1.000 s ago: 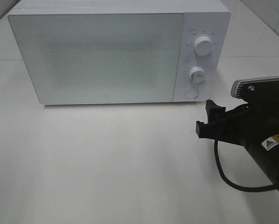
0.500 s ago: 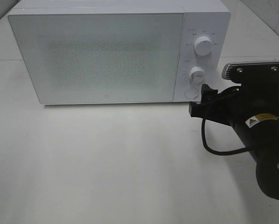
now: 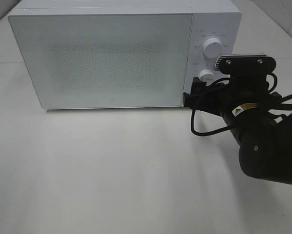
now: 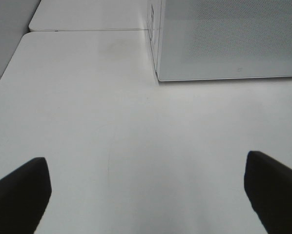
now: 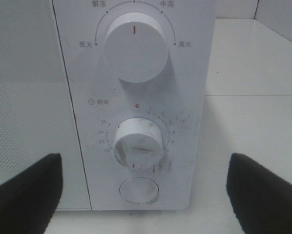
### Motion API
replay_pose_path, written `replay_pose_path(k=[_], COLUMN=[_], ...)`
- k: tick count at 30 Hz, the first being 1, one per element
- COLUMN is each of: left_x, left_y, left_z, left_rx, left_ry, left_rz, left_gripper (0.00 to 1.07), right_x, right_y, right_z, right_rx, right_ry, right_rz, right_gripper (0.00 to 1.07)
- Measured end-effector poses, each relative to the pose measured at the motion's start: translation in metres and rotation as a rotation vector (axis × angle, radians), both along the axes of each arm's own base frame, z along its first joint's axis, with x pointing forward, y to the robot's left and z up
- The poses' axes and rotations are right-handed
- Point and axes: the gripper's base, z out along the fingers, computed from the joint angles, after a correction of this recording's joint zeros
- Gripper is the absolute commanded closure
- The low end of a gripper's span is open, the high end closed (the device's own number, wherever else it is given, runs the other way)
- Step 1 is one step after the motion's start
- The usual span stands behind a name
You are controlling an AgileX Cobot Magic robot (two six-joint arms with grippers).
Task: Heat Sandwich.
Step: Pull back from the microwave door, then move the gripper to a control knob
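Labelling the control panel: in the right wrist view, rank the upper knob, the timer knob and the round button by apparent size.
1. upper knob, clearly largest.
2. timer knob.
3. round button, smallest, though only a little smaller than the timer knob.
All sit on one flat panel, so camera nearness hardly skews this.

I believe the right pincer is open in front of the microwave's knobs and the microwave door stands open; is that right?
Not quite: the microwave door is shut, flush with the front, as the exterior high view shows. The right pincer is indeed open in front of the knobs.
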Motion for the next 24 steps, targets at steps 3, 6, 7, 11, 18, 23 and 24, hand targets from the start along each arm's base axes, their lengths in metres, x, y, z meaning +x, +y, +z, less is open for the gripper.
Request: replay_pose_path(k=[3,6,7,11,18,23,24], left_x=[0.0,0.0,0.0,0.0,0.0,0.0,0.0], left_y=[0.0,0.0,0.0,0.0,0.0,0.0,0.0], left_z=[0.0,0.0,0.0,0.0,0.0,0.0,0.0], left_rx=[0.0,0.0,0.0,0.0,0.0,0.0,0.0], left_ry=[0.0,0.0,0.0,0.0,0.0,0.0,0.0], left_rz=[0.0,0.0,0.0,0.0,0.0,0.0,0.0], left_gripper=[0.05,0.05,0.05,0.05,0.05,0.05,0.05], right_x=[0.008,0.02,0.02,0.032,0.046,0.053,0.054], right_y=[0.002,0.001,0.001,0.003,0.013,0.013,0.011], right_z=[-0.005,-0.009,-0.009,-0.01,-0.016,-0.019,-0.019], right_rx=[-0.002,0.002,0.002,0.003,0.006,0.009,0.009], right_ry=[0.004,0.01,0.01,0.003,0.0,0.004,0.003], right_rz=[-0.008,-0.027,-0.027,-0.019,0.005,-0.005,-0.009], right_gripper=[0.18,0.19,0.19,0.2,0.21,0.23,0.23])
